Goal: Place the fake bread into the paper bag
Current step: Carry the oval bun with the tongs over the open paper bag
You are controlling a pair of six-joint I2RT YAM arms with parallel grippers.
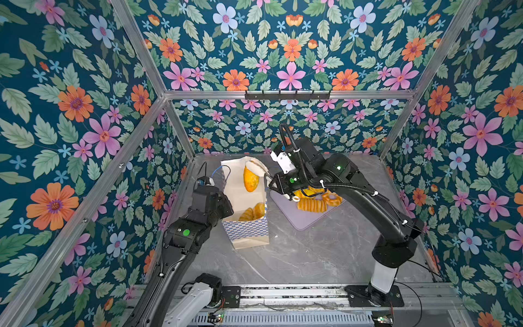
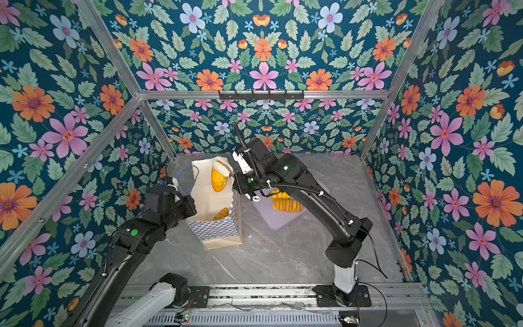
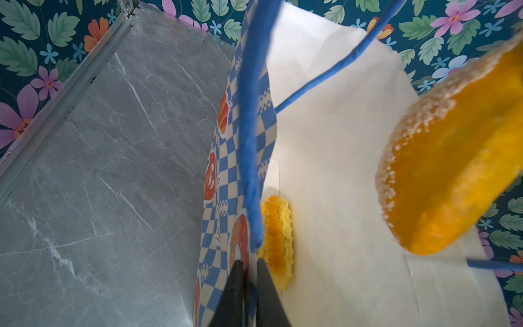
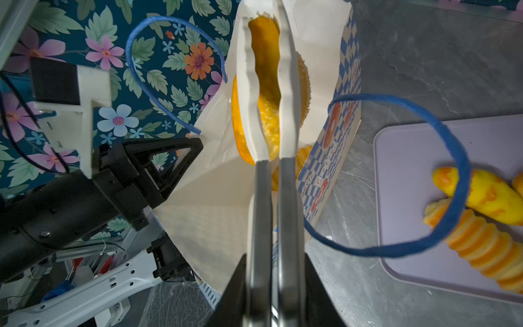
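The paper bag stands open on the table, with fake bread lying at its bottom. My left gripper is shut on the bag's left rim beside a blue cord handle. My right gripper is shut on metal tongs. The tongs' white tips clamp a yellow sugared loaf, which hangs inside the bag's mouth. More fake bread lies on the tray to the right: a ribbed roll and a ring.
A flat lavender tray lies right of the bag, partly under my right arm. The bag's other blue handle loops out toward the tray. Floral walls and aluminium posts enclose the grey marble table.
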